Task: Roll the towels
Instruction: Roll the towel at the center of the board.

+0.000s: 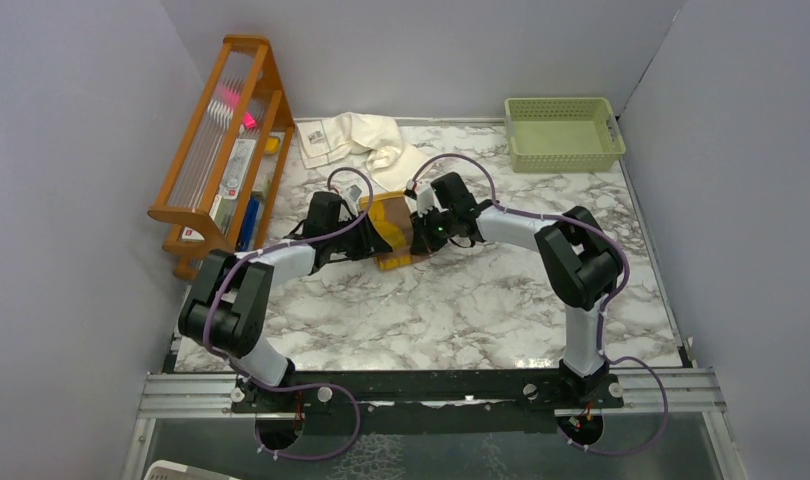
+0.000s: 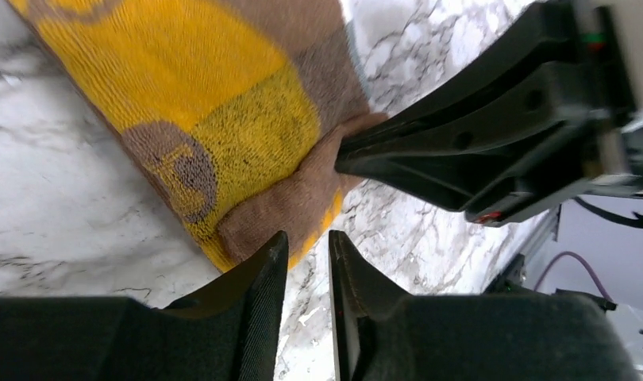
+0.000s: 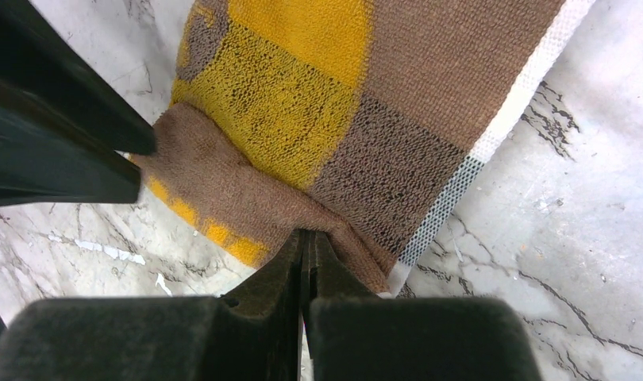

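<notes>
The brown towel [image 1: 393,235] with its mustard-yellow side up lies partly folded mid-table, between both grippers. In the right wrist view my right gripper [image 3: 306,236] is shut, pinching the folded brown edge of the towel [image 3: 398,119]. My left gripper [image 2: 308,242] stands slightly open at the towel's [image 2: 223,119] near edge, with a bit of the towel and marble showing between its fingers. The right gripper [image 2: 346,155] also shows there, its tips pressed into the cloth. The cream towel [image 1: 356,140] lies crumpled at the back, its label patch to the left.
A wooden rack [image 1: 226,140] with small items stands along the left wall. A green perforated basket [image 1: 563,132] sits at the back right. Grey walls close in the marble table [image 1: 431,310] on three sides.
</notes>
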